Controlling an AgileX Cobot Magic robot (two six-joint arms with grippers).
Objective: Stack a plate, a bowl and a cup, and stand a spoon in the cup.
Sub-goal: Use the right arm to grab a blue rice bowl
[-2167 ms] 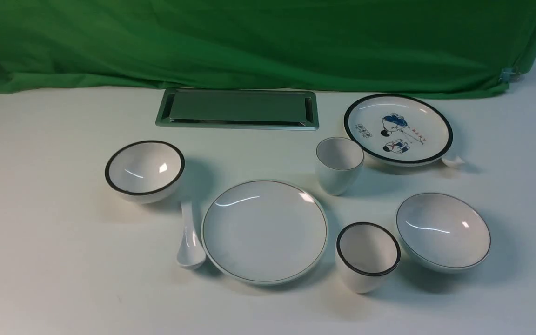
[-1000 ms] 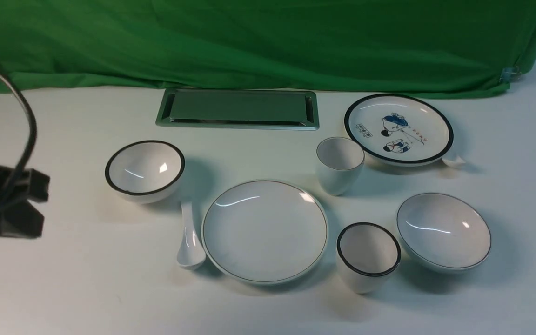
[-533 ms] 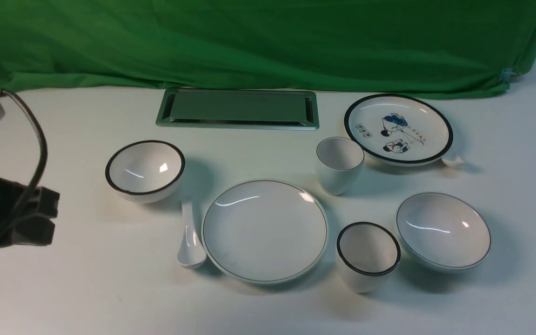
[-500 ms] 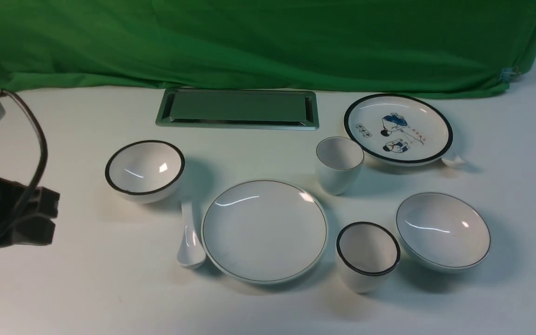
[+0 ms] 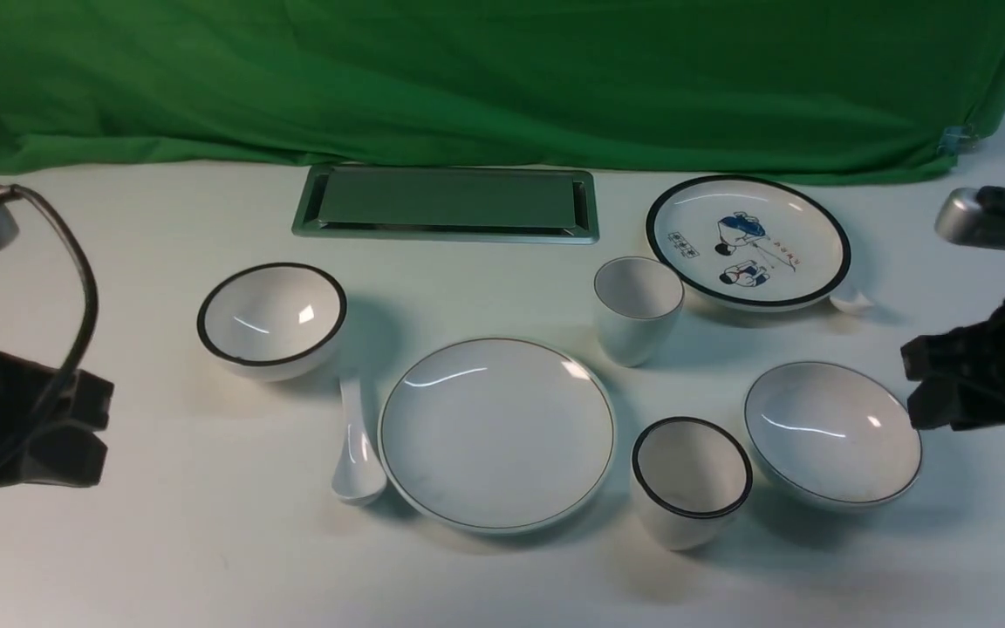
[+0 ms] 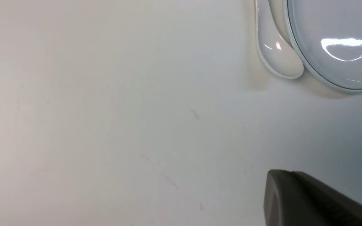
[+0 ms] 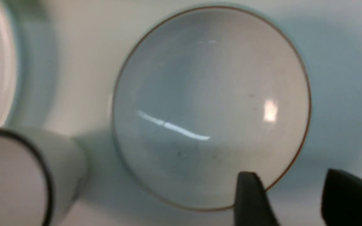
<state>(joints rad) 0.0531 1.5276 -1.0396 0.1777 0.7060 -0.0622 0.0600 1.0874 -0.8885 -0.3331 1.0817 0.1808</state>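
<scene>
Right gripper [image 5: 912,386] hung at the bowl's [image 5: 816,436] rim, jaws apart
Bowl sat toward the table's [image 5: 162,541] right edge, nearer the front. Left gripper [image 5: 103,429] was closed up by the left edge, well apart from the spoon [image 5: 354,453].

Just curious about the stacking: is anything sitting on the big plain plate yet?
No, the plain plate lies bare, nothing stacked on it.

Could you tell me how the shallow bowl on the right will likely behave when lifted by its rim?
The bowl looks like glazed ceramic, with sharp highlights, so it is probably stiff, slippery and breakable. Its sides flare wide and curve in underneath, so pressing one edge may tip it.
</scene>
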